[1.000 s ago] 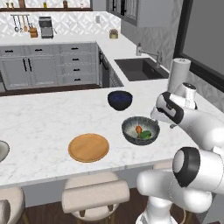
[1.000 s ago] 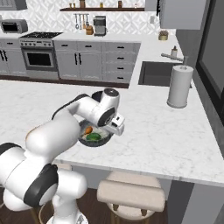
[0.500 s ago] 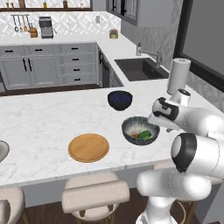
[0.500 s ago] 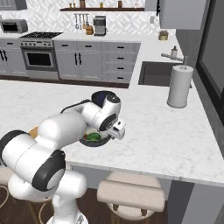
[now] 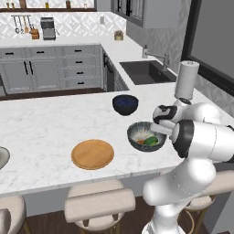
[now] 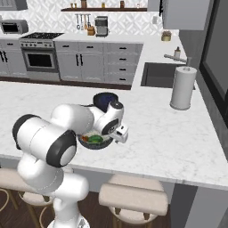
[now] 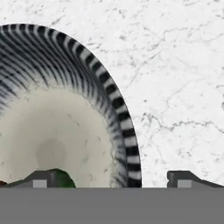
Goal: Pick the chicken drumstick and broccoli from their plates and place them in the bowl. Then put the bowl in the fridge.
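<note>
The grey bowl [image 5: 137,132] with its striped, mottled outside stands near the counter's front edge. The green broccoli [image 5: 153,140] and the orange-brown chicken drumstick [image 5: 141,141] lie inside it. My gripper [image 5: 160,130] hangs open just over the bowl's right rim. In the hand view the gripper [image 7: 113,179] straddles the bowl's wall [image 7: 122,131], with one fingertip [image 7: 41,179] inside by the broccoli [image 7: 64,179] and the other outside over the marble. The wooden plate [image 5: 93,154] lies bare to the bowl's left, and the grey-rimmed plate [image 5: 2,157] shows at the left edge. The fridge is out of view.
A dark navy bowl [image 5: 125,104] sits just behind the grey bowl. A paper towel roll [image 5: 186,80] stands at the right, near the sink [image 5: 146,71]. Stools [image 5: 99,203] line the counter's front edge. My own arm [image 6: 58,133] covers the bowl's far side in the right base view.
The hand has edged down and closer to the bowl's right rim, and the elbow has swung forward. The jaws have stayed open, and the bowl has not moved, but the drumstick has settled lower in it.
</note>
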### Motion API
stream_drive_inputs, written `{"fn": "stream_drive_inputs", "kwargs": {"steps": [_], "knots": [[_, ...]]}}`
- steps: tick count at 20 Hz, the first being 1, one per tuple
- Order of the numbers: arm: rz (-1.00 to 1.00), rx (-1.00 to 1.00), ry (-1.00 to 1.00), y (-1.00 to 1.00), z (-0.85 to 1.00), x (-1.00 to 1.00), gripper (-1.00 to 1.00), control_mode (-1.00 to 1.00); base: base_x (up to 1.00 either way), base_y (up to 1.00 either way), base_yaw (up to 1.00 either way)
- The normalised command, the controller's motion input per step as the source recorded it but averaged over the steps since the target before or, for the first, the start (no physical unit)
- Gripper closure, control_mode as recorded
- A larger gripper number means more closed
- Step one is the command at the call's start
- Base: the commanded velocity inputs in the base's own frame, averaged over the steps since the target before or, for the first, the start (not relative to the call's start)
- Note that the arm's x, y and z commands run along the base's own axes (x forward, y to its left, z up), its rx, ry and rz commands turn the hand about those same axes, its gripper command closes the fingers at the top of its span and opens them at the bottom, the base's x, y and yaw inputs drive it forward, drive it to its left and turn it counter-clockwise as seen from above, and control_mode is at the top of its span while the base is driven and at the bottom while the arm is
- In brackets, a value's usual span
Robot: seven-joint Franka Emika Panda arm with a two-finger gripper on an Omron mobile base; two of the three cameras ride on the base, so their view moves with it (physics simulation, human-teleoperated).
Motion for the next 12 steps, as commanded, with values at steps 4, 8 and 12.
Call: {"fn": "stream_drive_inputs", "kwargs": {"steps": [4, 8, 12], "knots": [[0.00, -0.02, 0.00, 0.00, -0.32, 0.21, -1.00, -1.00, 0.00, 0.00, 0.00], [0.00, -0.03, 0.01, 0.00, -0.38, 0.01, -1.00, -1.00, 0.00, 0.00, 0.00], [0.00, 0.00, 0.00, 0.04, -0.07, 0.00, 1.00, -1.00, 0.00, 0.00, 0.00]]}}
